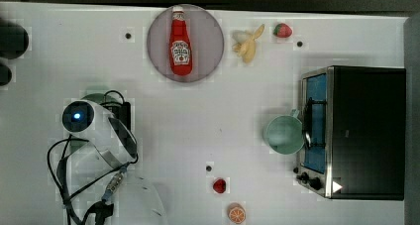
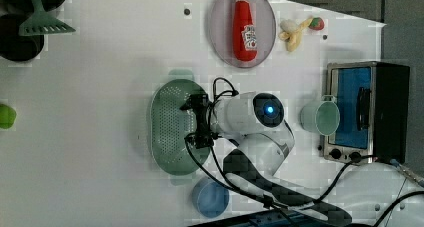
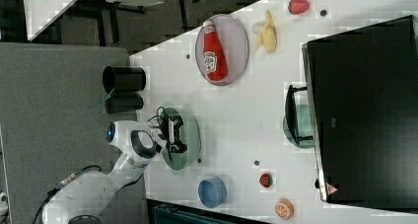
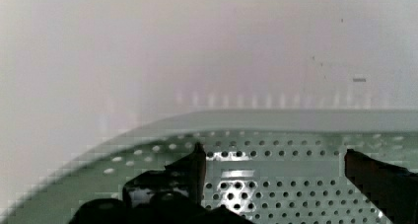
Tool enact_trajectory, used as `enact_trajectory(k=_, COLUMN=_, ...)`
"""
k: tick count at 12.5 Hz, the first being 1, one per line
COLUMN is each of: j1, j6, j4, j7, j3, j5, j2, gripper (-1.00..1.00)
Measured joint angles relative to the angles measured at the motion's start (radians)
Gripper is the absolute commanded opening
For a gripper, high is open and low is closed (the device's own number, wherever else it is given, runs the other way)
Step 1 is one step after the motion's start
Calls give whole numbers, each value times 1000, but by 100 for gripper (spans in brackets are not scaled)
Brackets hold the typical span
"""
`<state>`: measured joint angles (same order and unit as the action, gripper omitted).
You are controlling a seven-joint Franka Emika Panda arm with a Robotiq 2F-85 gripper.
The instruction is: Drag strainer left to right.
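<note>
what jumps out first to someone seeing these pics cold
The white robot arm reaches over a pale green strainer in the middle of the left view, its gripper open above the holed bowl. Next is the red ketchup bottle lying on a round grey plate at the top view's upper middle. A black toaster oven fills the top view's right, with a green cup beside it.

Mint-green strainer [image 2: 167, 127], dotted holes

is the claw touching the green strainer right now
Cannot tell. In the wrist view the open claw hangs over the strainer with both fingers in front of its holes, but neither contact nor gap shows. In the left view the claw merely overlaps the strainer.
</note>
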<state>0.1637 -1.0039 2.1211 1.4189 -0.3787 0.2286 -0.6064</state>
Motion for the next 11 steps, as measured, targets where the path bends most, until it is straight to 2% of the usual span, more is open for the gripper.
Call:
enact_trajectory(k=4, j1=25, j6=-27, j4=-27, j7=8, j3=18, j5=-22, j2=6, gripper=100)
enact_trajectory(k=8, j1=17, j6=-29, j4=-8, j7=14, j3=32, j5=21, j2=21, gripper=100)
enact_trajectory(k=11, j1=1, j6=-31, j4=23, j7=14, j3=22, j5=10, j2=26, gripper=100)
